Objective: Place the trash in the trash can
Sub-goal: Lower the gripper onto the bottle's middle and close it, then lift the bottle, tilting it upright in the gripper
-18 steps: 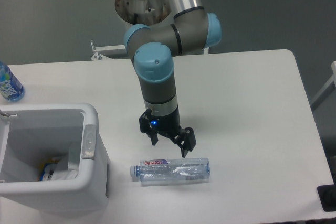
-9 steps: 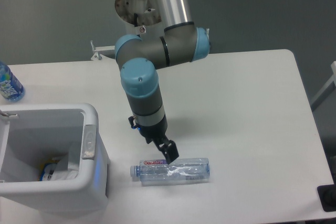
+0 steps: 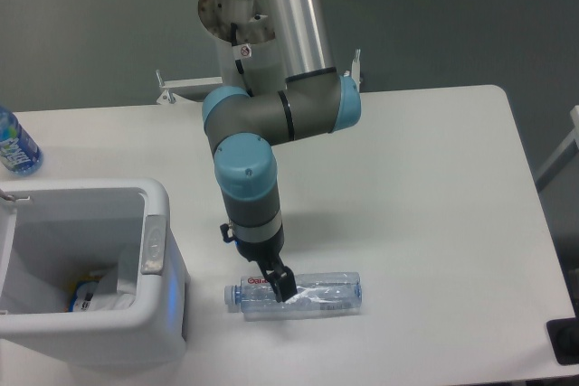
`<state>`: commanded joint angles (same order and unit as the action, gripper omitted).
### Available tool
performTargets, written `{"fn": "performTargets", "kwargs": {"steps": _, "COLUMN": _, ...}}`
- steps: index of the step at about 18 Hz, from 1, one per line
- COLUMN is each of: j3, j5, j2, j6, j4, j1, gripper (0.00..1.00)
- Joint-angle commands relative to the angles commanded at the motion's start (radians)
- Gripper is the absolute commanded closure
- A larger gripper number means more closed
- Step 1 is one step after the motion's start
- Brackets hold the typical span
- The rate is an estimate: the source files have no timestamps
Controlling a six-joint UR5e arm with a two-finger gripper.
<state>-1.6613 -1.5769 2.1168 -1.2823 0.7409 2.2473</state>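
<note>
Camera view: gripper [image 3: 280, 283], finger spread unreadable, low over the clear plastic bottle [image 3: 294, 296] lying near the table's [image 3: 434, 178] front edge beside the trash can [image 3: 156, 250]; the round bottle may roll aside.

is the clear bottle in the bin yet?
No, the clear bottle lies on its side on the table, right of the white bin.
</note>
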Motion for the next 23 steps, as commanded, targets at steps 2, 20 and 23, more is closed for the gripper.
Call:
{"fn": "performTargets", "kwargs": {"steps": 2, "j3": -0.002, "j5": 0.000, "j2": 0.002, "j6": -0.006, "j4": 0.002, "j1": 0.000, "gripper": 0.00}}
{"fn": "performTargets", "kwargs": {"steps": 20, "j3": 0.005, "j5": -0.009, "j2": 0.042, "j6": -0.022, "j4": 0.011, "j1": -0.023, "gripper": 0.00}}
{"fn": "performTargets", "kwargs": {"steps": 23, "j3": 0.003, "j5": -0.011, "j2": 0.037, "j6": -0.014, "j4": 0.012, "j1": -0.025, "gripper": 0.19}}
